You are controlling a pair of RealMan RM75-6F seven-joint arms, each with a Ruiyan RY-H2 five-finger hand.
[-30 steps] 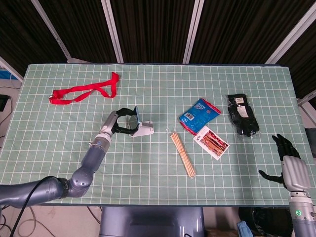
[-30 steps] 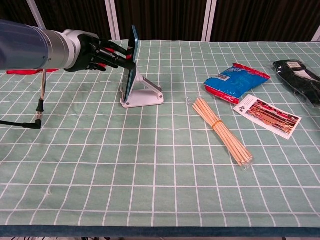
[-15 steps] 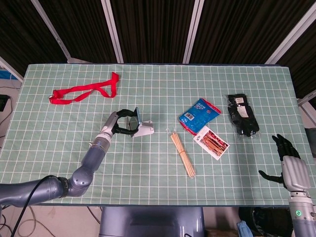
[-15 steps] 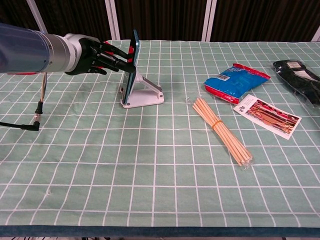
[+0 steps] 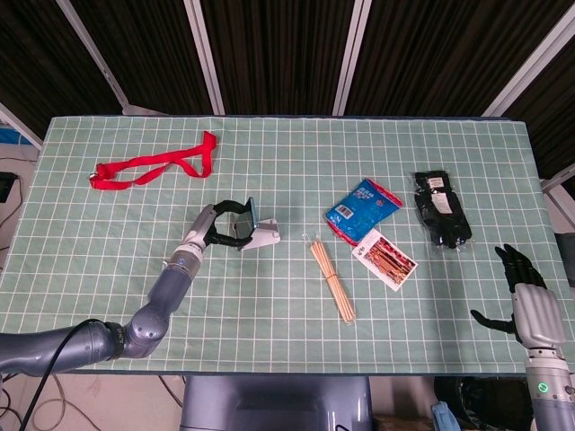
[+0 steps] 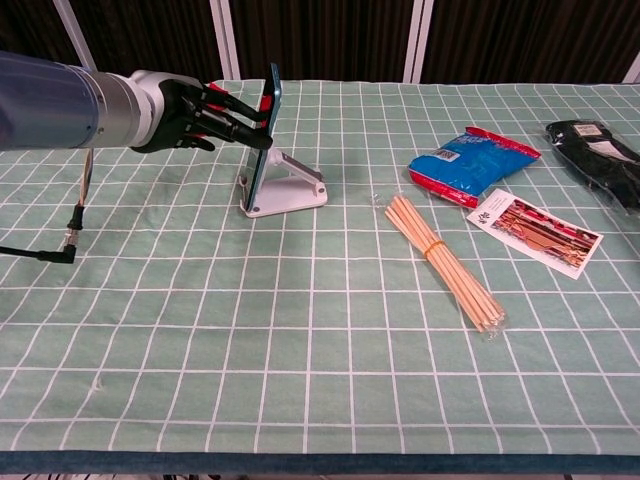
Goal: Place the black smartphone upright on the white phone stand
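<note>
The black smartphone point(image 6: 266, 135) stands on edge on the white phone stand point(image 6: 292, 194), its blue-tinted face seen edge-on and its lower end in the stand's lip. My left hand point(image 6: 185, 110) reaches in from the left, and its fingertips point(image 6: 250, 120) hold the phone's upper part. The head view shows the same left hand point(image 5: 209, 228) beside the phone point(image 5: 245, 218) and the stand point(image 5: 264, 237), left of the table's middle. My right hand point(image 5: 522, 285) hovers open over the table's right front corner and holds nothing.
A red ribbon point(image 5: 153, 165) lies at the back left. Right of the stand are a bundle of wooden sticks point(image 6: 445, 262), a blue packet point(image 6: 470, 160), a printed card pack point(image 6: 535, 232) and a black packet point(image 6: 600, 152). A cable point(image 6: 78, 205) hangs below my left arm.
My left hand has eased the phone slightly to the right, so it leans closer against the stand's back. The right hand has not moved.
</note>
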